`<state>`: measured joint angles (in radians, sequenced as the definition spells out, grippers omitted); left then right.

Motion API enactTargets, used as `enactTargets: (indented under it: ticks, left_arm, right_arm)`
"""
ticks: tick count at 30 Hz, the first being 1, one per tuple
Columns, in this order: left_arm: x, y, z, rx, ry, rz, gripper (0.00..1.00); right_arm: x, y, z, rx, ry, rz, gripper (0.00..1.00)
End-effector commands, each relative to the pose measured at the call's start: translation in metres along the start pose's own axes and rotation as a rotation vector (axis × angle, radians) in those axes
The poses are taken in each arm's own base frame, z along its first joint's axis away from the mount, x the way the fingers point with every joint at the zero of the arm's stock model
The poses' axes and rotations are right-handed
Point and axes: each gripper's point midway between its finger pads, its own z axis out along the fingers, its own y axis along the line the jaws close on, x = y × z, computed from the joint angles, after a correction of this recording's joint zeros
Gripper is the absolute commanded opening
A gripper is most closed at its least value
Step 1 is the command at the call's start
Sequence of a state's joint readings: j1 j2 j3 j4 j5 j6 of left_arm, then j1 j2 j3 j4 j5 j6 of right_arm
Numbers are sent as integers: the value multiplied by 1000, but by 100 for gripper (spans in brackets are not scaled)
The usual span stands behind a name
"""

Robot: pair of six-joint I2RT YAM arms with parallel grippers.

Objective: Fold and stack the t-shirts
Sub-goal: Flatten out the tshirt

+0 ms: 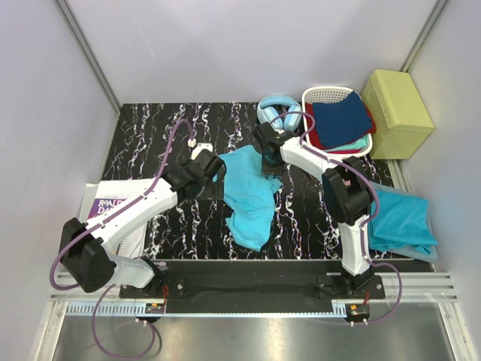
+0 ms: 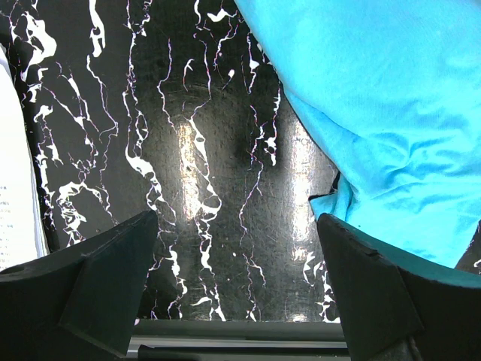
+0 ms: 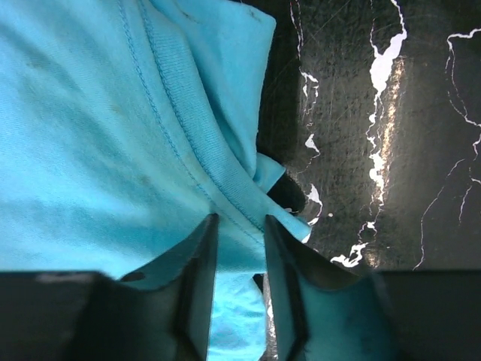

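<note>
The black table (image 1: 150,143) with white marble veining carries everything. The largest cloth on it is a plain turquoise-blue t-shirt (image 1: 252,199), which lies crumpled and part spread at the middle of the table, between the two arms. A second turquoise-blue t-shirt (image 1: 402,222) lies folded fairly flat at the right edge, beside the right arm's base. At the far right corner stands a pale yellow-green box (image 1: 397,113). Just left of it is a white perforated basket (image 1: 328,93) holding dark blue and red cloth. A white and purple printed book (image 1: 105,207) lies at the left edge. Pale blue headphones (image 1: 276,113) rest beside the basket.

The left claw (image 2: 237,286) stands wide open over bare table at the middle shirt's left edge, with nothing between its fingers. The cloth's edge reaches its right-hand finger (image 2: 398,301).

The right claw (image 3: 234,286) is low on the shirt's far end, its jaws narrowed either side of a fold by a stitched hem. I cannot tell whether they actually pinch it.
</note>
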<state>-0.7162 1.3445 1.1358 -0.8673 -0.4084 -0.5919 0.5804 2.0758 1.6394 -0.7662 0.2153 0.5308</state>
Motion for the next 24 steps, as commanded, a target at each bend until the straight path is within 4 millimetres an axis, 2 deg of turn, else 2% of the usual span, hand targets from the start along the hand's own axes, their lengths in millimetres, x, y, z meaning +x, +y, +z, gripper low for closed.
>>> enactTargets:
  ticks: [1, 5, 10, 13, 16, 17, 19, 20, 21, 24]
  left_arm:
    - [-3, 1, -3, 4, -24, 5, 93]
    - [-2, 0, -2, 6, -19, 4, 93]
    - [0, -1, 0, 5, -11, 2, 93]
    - [0, 0, 0, 3, -13, 1, 93]
    - [-1, 0, -1, 4, -15, 1, 93]
    - [-2, -1, -1, 4, -17, 0, 93]
    - [-3, -2, 0, 4, -17, 0, 92]
    - [-2, -2, 1, 1, -14, 2, 93]
    - [-2, -3, 2, 0, -13, 0, 92]
    - [-1, -7, 6, 6, 3, 2, 92]
  right_arm:
    - [-2, 3, 2, -20, -6, -2, 33]
    - [1, 1, 2, -17, -2, 0, 30]
    - [3, -3, 2, -2, -5, 1, 3]
    - [-2, -8, -7, 11, -34, 5, 0]
    - [-18, -15, -34, 21, -102, 15, 0]
    - [-29, -17, -54, 9, -149, 20, 0]
    - [-46, -23, -81, 22, -223, 21, 0]
    - [-57, -28, -105, 11, -277, 31, 0]
    - [-67, -28, -120, 6, -315, 38, 0]
    - [-82, -38, -156, 20, -382, 32, 0]
